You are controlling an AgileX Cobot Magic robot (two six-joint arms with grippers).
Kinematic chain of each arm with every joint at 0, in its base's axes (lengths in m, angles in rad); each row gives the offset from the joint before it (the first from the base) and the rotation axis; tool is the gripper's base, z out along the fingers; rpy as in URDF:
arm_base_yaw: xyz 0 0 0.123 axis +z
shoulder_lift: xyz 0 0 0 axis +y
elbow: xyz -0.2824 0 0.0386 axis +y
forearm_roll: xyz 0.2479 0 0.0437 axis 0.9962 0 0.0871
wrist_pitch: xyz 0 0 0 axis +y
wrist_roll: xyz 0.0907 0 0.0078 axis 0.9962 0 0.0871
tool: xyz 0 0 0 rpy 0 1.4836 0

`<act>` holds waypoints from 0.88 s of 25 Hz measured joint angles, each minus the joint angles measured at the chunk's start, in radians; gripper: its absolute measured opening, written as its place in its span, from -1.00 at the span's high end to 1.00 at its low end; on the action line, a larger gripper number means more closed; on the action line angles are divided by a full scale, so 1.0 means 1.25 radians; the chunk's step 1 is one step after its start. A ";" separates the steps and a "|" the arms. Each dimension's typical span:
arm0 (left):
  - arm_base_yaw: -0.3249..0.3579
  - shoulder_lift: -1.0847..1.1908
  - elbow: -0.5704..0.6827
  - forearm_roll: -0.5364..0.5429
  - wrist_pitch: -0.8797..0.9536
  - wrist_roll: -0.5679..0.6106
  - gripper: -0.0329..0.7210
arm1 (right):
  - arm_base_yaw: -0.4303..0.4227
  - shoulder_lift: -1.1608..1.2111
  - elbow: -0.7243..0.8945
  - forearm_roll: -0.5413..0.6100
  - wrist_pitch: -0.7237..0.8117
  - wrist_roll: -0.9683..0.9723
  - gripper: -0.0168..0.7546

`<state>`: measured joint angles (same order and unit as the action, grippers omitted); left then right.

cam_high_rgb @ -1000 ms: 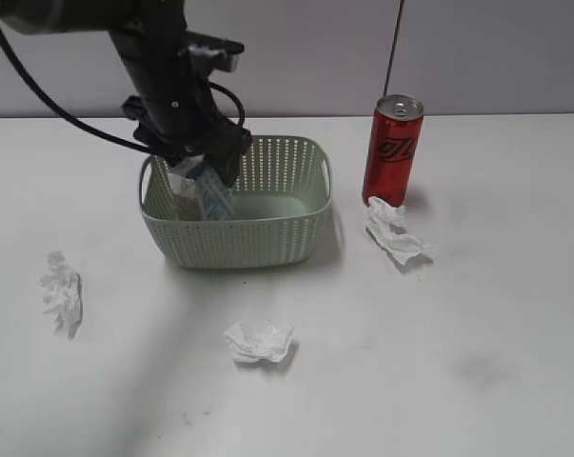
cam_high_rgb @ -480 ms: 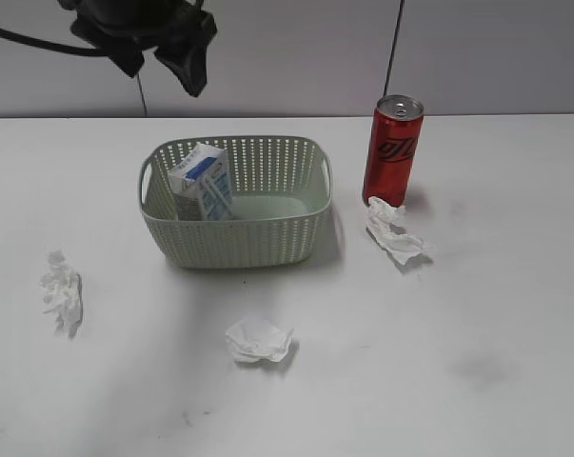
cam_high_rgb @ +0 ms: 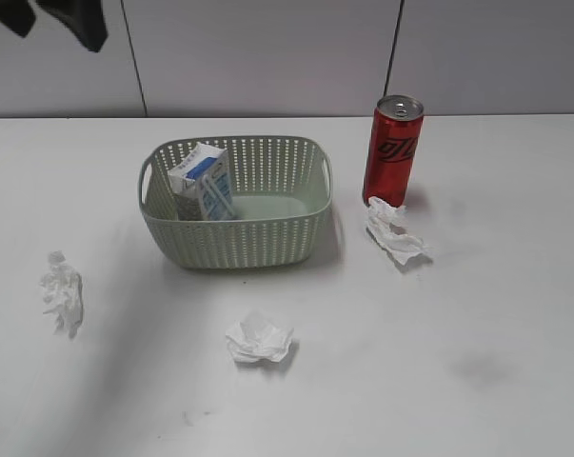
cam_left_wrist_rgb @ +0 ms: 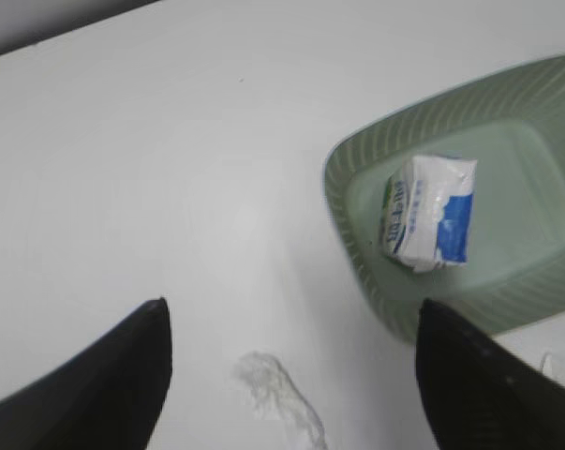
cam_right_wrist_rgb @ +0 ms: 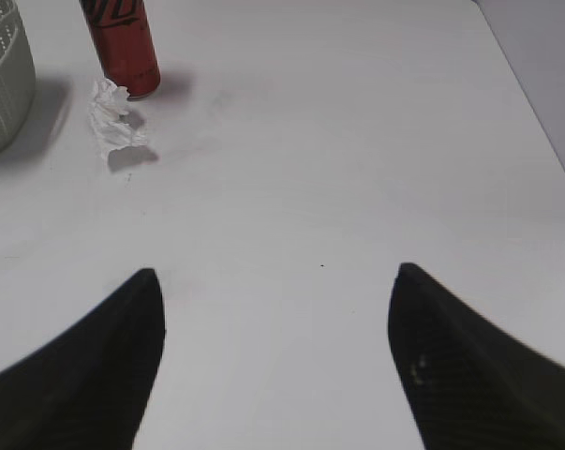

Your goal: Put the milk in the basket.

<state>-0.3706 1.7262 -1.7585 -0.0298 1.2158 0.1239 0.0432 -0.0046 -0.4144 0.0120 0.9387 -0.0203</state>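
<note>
The white-and-blue milk carton (cam_high_rgb: pixel 201 183) stands tilted inside the pale green basket (cam_high_rgb: pixel 267 243), against its left rear wall. In the left wrist view the milk (cam_left_wrist_rgb: pixel 430 211) lies in the basket (cam_left_wrist_rgb: pixel 357 253) at the right. My left gripper (cam_left_wrist_rgb: pixel 289 309) is open and empty, high above the table left of the basket; in the exterior view it (cam_high_rgb: pixel 53 19) shows only at the top left corner. My right gripper (cam_right_wrist_rgb: pixel 277 277) is open and empty above bare table, out of the exterior view.
A red soda can (cam_high_rgb: pixel 392 150) stands right of the basket, with a crumpled tissue (cam_high_rgb: pixel 394 231) at its foot. Other crumpled tissues lie at the left (cam_high_rgb: pixel 62 291) and in front of the basket (cam_high_rgb: pixel 258 340). One tissue (cam_left_wrist_rgb: pixel 280 394) lies below the left gripper.
My left gripper let go of the milk in the basket, rose, and drew back up and to the left. The milk stays tilted in the basket.
</note>
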 joint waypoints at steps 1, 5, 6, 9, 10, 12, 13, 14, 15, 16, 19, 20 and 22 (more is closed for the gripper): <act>0.015 -0.022 0.029 0.000 0.000 0.000 -0.73 | 0.000 0.000 0.000 0.000 0.000 0.000 -0.57; 0.083 -0.114 0.157 0.000 0.000 -0.001 -0.70 | 0.000 0.000 0.000 0.000 0.000 0.000 -0.57; 0.102 -0.142 0.193 -0.002 0.000 -0.002 -0.69 | 0.000 0.000 0.000 0.000 0.000 -0.001 -0.57; 0.149 -0.229 0.304 -0.021 0.001 -0.003 -0.67 | 0.000 0.000 0.000 0.000 0.000 -0.001 -0.57; 0.161 -0.265 0.337 -0.026 0.001 -0.004 -0.66 | 0.000 0.000 0.000 0.000 0.000 -0.001 -0.57; 0.174 -0.338 0.417 -0.029 -0.008 -0.010 -0.66 | 0.000 0.000 0.000 0.000 0.000 -0.001 -0.57; 0.176 -0.370 0.455 -0.030 -0.018 -0.014 -0.66 | 0.000 0.000 0.000 0.000 0.000 -0.001 -0.57; 0.177 -0.408 0.487 -0.031 -0.028 -0.017 -0.66 | 0.000 0.000 0.000 0.000 0.000 -0.001 -0.57; 0.177 -0.446 0.522 -0.033 -0.037 -0.021 -0.66 | 0.000 0.000 0.000 0.000 0.000 -0.001 -0.57; 0.177 -0.477 0.557 -0.035 -0.048 -0.024 -0.65 | 0.000 0.000 0.000 0.000 0.000 -0.001 -0.57; 0.177 -0.595 0.646 -0.035 -0.073 -0.040 -0.65 | 0.000 0.000 0.000 0.000 0.000 -0.001 -0.57; 0.177 -0.628 0.674 -0.035 -0.075 -0.044 -0.65 | 0.000 0.000 0.000 0.000 0.000 -0.001 -0.57; 0.177 -0.707 0.722 -0.035 -0.078 -0.050 -0.65 | 0.000 0.000 0.000 0.000 0.000 -0.001 -0.57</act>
<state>-0.1497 0.8428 -0.8562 -0.0736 1.1180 0.0610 0.0432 -0.0046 -0.4144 0.0120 0.9387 -0.0212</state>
